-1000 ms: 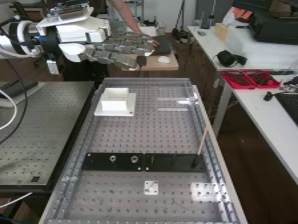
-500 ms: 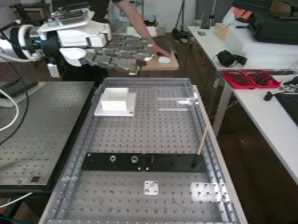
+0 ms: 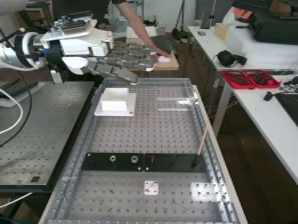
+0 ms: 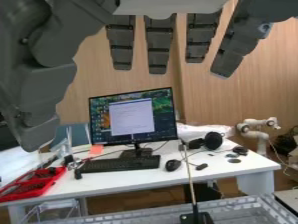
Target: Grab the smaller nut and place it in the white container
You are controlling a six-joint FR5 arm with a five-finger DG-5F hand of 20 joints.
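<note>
Evidently, the robot hand (image 3: 126,61) was released, its fingers (image 4: 158,46) extended and spread, with nothing in their grasp; it was held raised near the far end of the perforated metal bench (image 3: 120,135). The white container (image 3: 116,105), a square open box, stood upright on a white base plate (image 3: 128,111) toward the far left of the bench, nearer the camera than the hand and apart from it. On the flat black bar (image 3: 100,165), the larger nut (image 3: 113,158) stood beside the smaller nut, the two not touching. A thin rod (image 3: 203,140) rose at a slight tilt from a dark foot (image 3: 196,161) at the bar's right end, and a small white plate with holes (image 3: 151,187) lay on the near side of the bar. On the white side table, a two-part red tray (image 3: 249,80) lay near a pair of dark headphones (image 3: 229,59); a monitor (image 4: 132,117) stood behind a black keyboard (image 4: 120,164), with a mouse (image 4: 173,165) just beside the latter.
</note>
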